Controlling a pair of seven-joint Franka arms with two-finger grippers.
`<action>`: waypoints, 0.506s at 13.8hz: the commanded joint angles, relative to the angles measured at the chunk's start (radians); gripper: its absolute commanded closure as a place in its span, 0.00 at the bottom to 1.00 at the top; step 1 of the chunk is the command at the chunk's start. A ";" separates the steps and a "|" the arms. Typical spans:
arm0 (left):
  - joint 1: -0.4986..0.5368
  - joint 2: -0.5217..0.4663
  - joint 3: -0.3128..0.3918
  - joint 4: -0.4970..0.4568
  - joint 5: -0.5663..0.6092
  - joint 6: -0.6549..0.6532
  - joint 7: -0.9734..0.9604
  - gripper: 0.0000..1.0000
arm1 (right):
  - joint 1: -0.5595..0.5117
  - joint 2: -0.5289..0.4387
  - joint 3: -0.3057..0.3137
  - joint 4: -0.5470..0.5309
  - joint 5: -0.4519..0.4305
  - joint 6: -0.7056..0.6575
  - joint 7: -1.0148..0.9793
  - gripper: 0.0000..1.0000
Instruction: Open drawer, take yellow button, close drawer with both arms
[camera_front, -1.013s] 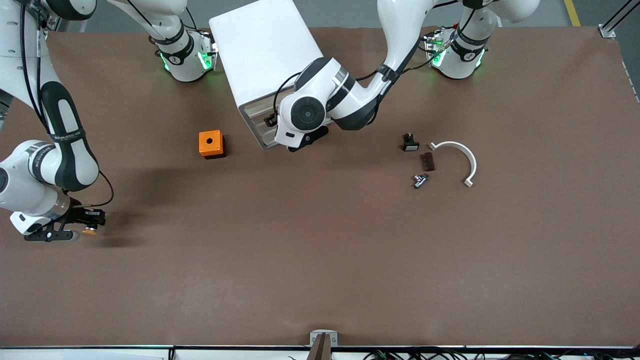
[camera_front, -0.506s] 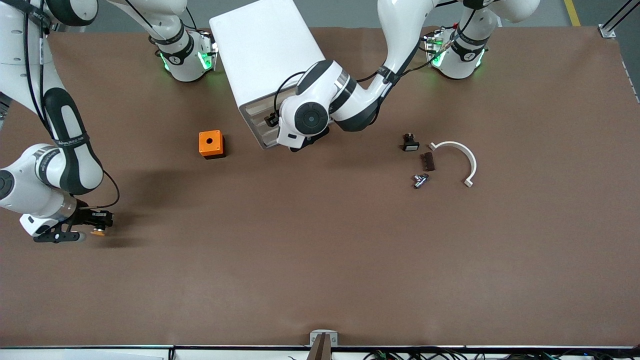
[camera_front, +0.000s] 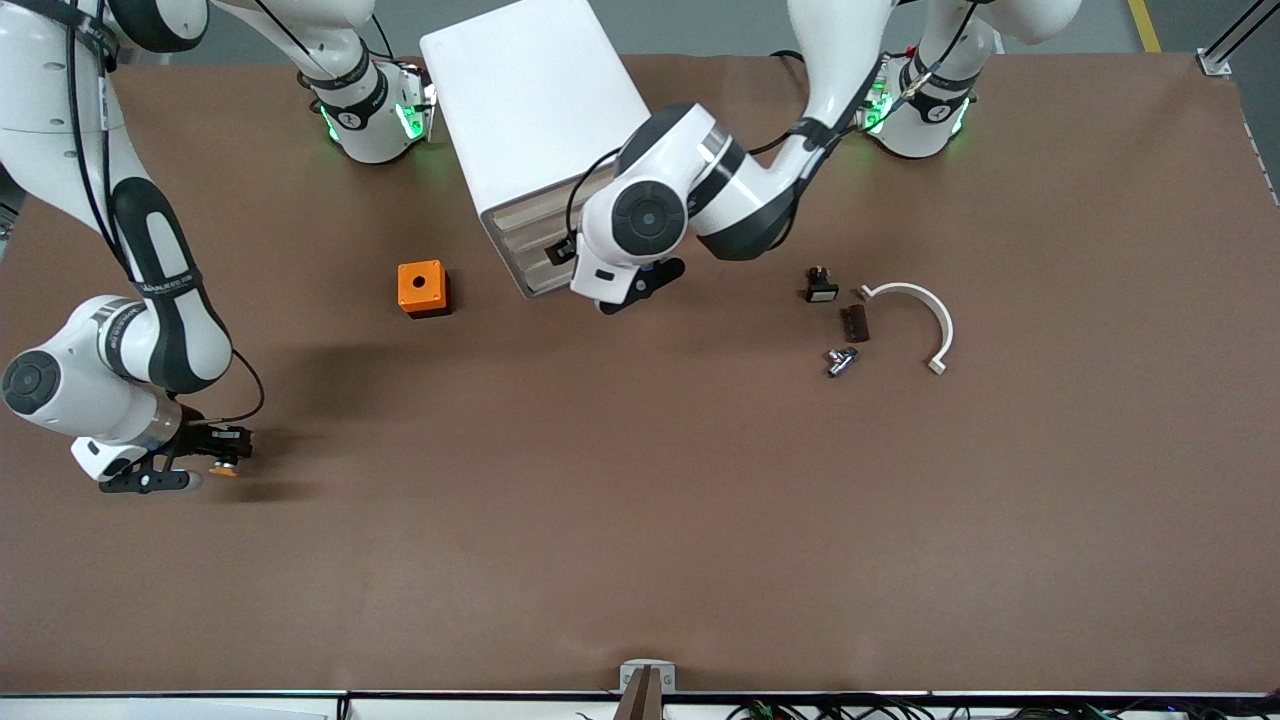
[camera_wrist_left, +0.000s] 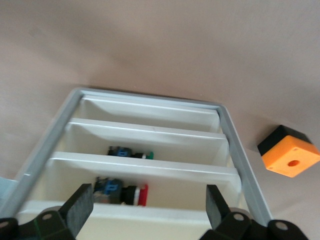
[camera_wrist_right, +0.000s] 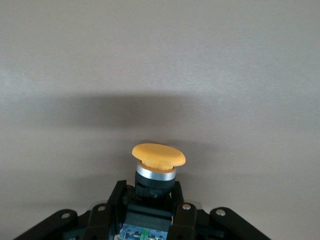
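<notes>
Over the brown matte counter (camera_front: 640, 520) toward the right arm's end, the right pincer (camera_front: 222, 456) is clamped on the button (camera_wrist_right: 158, 165), gripping its black body below a silver ring while the smooth domed orange cap juts clear. At the rounded white plastic cabinet (camera_front: 530, 100), the left pincer (camera_wrist_left: 150, 210) sits right in front of the drawers, fingers (camera_wrist_left: 80, 207) spread wide apart. The top drawer (camera_wrist_left: 150, 220) looks pushed in. Lower trays hold buttons with red and green caps. The orange cube (camera_front: 421, 287), one hole on top, sits beside the cabinet.
</notes>
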 joint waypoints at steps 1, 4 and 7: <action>0.081 -0.115 0.001 -0.001 0.024 -0.085 0.071 0.01 | 0.029 -0.016 0.000 -0.004 0.016 -0.017 0.036 1.00; 0.174 -0.250 0.001 -0.002 0.085 -0.143 0.178 0.01 | 0.062 -0.027 0.000 -0.021 0.016 -0.017 0.074 1.00; 0.238 -0.336 0.000 -0.008 0.218 -0.270 0.356 0.01 | 0.096 -0.050 -0.001 -0.058 0.016 -0.010 0.144 1.00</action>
